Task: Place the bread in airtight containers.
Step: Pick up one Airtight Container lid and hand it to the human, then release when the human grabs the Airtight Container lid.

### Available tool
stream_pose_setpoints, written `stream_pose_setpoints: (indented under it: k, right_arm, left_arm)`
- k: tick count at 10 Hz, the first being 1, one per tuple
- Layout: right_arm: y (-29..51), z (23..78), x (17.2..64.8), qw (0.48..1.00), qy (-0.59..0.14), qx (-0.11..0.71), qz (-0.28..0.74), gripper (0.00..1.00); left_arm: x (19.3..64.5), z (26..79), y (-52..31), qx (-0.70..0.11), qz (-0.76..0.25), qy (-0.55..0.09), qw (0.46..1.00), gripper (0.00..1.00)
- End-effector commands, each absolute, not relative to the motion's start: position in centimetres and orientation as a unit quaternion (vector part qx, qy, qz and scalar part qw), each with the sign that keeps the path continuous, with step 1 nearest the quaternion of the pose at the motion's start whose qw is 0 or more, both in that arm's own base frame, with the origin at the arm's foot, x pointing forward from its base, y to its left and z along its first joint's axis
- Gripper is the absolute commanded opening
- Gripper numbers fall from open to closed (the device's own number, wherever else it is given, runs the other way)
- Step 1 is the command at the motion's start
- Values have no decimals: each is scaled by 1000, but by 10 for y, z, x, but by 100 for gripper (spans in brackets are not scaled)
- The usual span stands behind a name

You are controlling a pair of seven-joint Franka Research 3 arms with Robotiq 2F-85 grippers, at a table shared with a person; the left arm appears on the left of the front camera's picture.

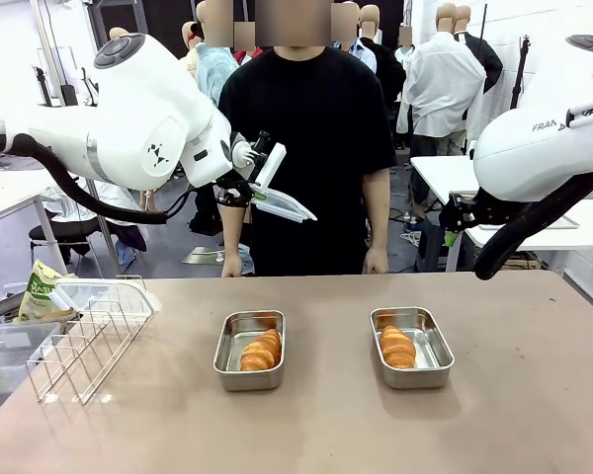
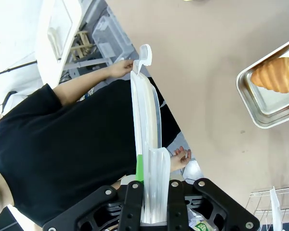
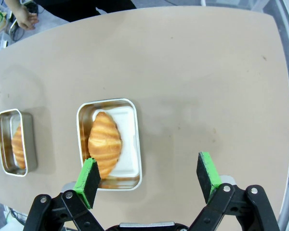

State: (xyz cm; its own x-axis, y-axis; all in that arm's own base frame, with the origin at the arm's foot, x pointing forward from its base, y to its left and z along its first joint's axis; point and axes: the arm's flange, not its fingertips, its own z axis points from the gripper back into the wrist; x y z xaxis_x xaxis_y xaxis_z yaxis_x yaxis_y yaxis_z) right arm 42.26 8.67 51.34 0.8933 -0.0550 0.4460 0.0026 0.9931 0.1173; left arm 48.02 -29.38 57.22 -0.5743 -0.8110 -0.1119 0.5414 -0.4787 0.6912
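Left gripper [image 1: 262,178]: clamped on one end of the lid, raised well above the table, toward 10 o'clock in the front view.
Lid [image 1: 285,203]: translucent plastic, tilted, pointing from the jaws toward 4 o'clock. In the left wrist view it stands edge-on and runs toward 12 o'clock, with a clip tab at its far end.
Right gripper [image 3: 147,175]: jaws wide apart, nothing between the green pads [image 3: 88,179], hovering over the table.
Right tin [image 3: 136,144]: on the table just beyond the right gripper, at 11 o'clock from it in the right wrist view; open-topped.
Right roll [image 3: 104,142]: golden-brown, lying lengthwise inside the right tin.
Left tin [image 1: 223,360]: at 6 o'clock below the left gripper in the front view, open-topped, with the right tin well apart at its 3 o'clock.
Left roll [image 1: 262,351]: inside the left tin, toward its 3 o'clock side.
Table [image 1: 326,425]: tan top carrying both tins.
Wire basket [image 1: 89,336]: at 9 o'clock of the left tin, upright, at the table's edge.
Person [image 1: 306,138]: black shirt, standing at 12 o'clock behind the table, hands down by its far edge.
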Motion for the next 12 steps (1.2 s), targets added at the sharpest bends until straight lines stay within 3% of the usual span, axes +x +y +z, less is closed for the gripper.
stream_pose_setpoints:
  k: [1,12]
  right_arm:
    - [85,513,423,972,-229,57,-16,100]
    - [85,513,423,972,-229,57,-16,100]
  left_arm:
    - [481,577,-292,224,-830,-315,402,0]
    - [481,577,-292,224,-830,-315,402,0]
